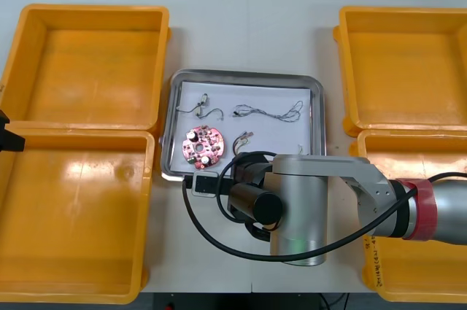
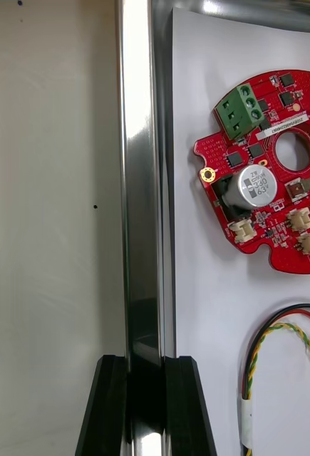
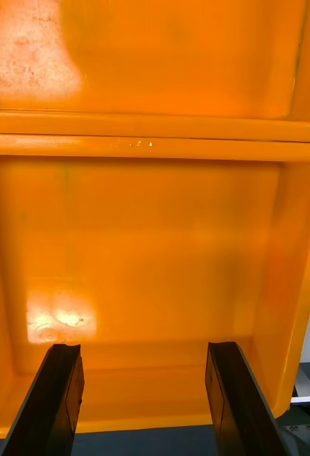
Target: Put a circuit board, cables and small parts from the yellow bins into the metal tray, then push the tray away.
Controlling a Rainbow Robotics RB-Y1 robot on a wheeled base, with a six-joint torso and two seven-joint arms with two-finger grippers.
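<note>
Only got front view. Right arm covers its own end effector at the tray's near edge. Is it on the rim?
Observer: Yes. The right end effector is shut on the metal tray rim, one finger outside, one inside.
Operator: Anything else caught in it?
Observer: No. The red and yellow cable lies beside the inner finger, apart from it.
Operator: Left side?
Observer: The left end effector is open over a yellow bin, holding nothing.
</note>
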